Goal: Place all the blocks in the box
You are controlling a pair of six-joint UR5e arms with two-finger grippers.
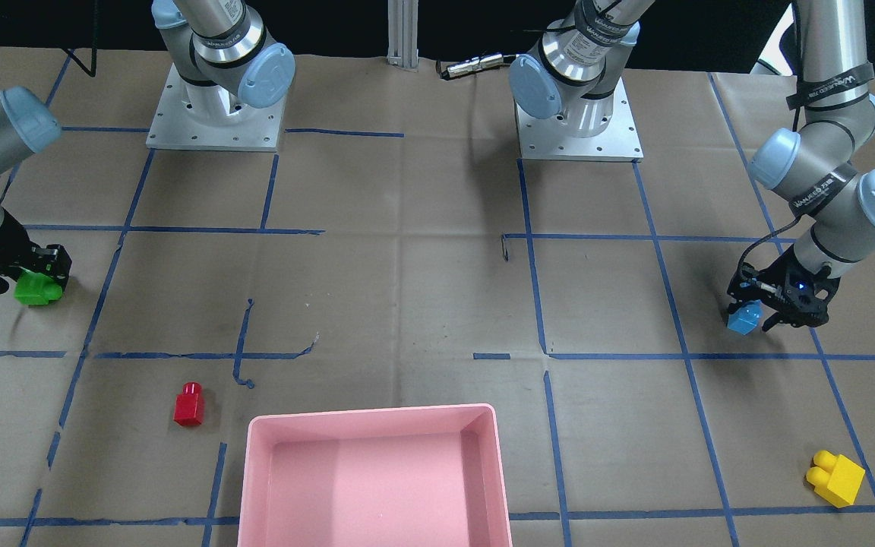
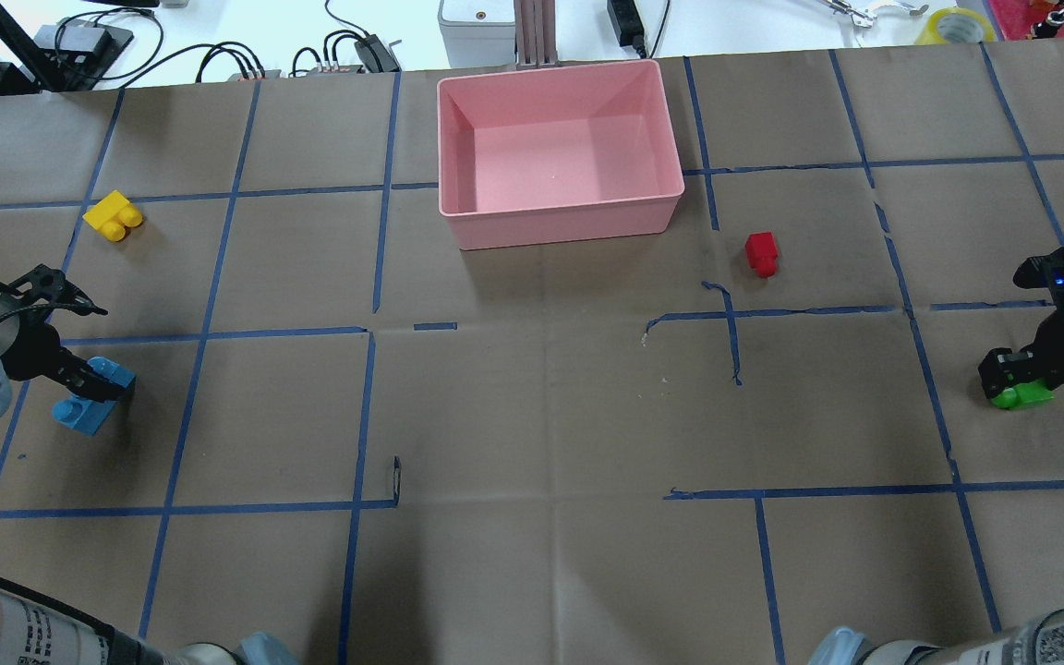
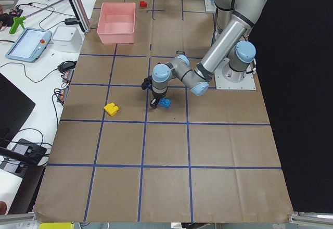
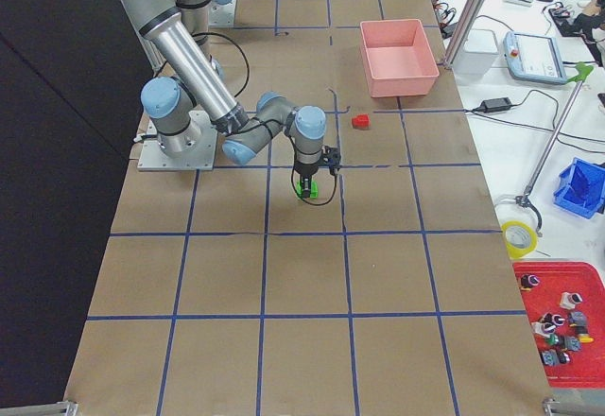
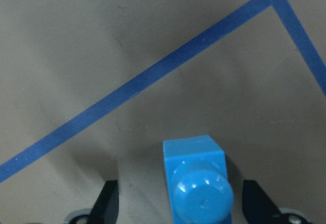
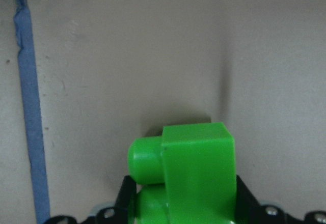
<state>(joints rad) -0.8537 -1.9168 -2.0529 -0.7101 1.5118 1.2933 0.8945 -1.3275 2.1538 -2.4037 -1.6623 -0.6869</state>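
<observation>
Right gripper (image 1: 46, 275) apparently around green block (image 1: 33, 290)

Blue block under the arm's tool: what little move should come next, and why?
Probably the left tool should close on the blue block: its fingers sit either side of it with gaps showing, so it is not gripped yet. Lifting first would likely leave it behind.

I counted one green block (image 1: 36, 289), one red block (image 1: 189, 405), one light-blue block (image 1: 743, 319) and one yellow block (image 1: 836, 477), four in all. There was one pink box (image 1: 373, 414).
</observation>
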